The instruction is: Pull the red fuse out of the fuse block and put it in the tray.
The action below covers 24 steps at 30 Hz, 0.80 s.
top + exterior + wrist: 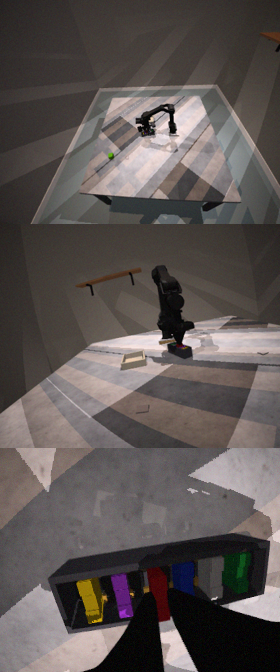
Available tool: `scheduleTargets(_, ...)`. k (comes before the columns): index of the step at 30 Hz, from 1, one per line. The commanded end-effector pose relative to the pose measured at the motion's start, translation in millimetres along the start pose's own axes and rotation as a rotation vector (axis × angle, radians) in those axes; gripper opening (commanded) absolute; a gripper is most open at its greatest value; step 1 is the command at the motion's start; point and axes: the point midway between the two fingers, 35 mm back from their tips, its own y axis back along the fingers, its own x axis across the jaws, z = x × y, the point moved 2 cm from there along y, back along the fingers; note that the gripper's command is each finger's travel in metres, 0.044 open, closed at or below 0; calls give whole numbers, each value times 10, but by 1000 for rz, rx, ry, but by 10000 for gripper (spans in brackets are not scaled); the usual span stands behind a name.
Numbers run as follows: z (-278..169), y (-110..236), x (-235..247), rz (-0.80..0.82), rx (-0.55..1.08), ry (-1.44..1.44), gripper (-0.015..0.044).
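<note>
Wrist view: red fuse pinched between end effector fingertips, upright in fuse block.

The block lies on the table, and in the wrist view six fuses stand in a row inside it. The red fuse is third from the left in that view, between its neighbours on either side. The gripper sits directly above the block, its two fingers on either side of the red fuse and closed on it. In the exterior view the tray rests on the table to the left of the block, well apart from it. A shelf hangs on the wall behind, above the tray. A cube, apparently on the table, lies far from the arm's base.
</note>
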Motion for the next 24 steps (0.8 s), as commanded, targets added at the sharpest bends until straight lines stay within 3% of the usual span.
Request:
scheduleTargets(1,8,48,20,7,-4,0,0)
scheduleTargets(24,8,162,18,6,-4,-1,0)
